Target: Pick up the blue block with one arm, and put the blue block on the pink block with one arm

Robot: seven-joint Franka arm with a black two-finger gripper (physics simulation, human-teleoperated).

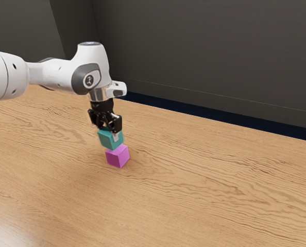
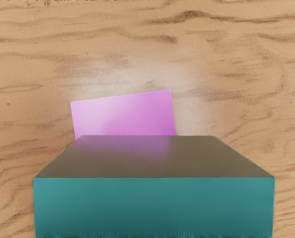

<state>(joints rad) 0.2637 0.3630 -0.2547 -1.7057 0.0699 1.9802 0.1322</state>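
table [image 1: 220, 195]: light wood grain | wall [image 1: 220, 51]: dark grey | baseboard [image 1: 235, 117]: navy

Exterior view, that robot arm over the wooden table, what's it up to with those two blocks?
The arm's gripper is shut on the blue block, which looks teal here, holding it right over the pink block on the table. The blue block sits at or just above the pink one's top; whether they touch is hard to tell. From the wrist view it covers only part of the pink block, so the stack looks offset.
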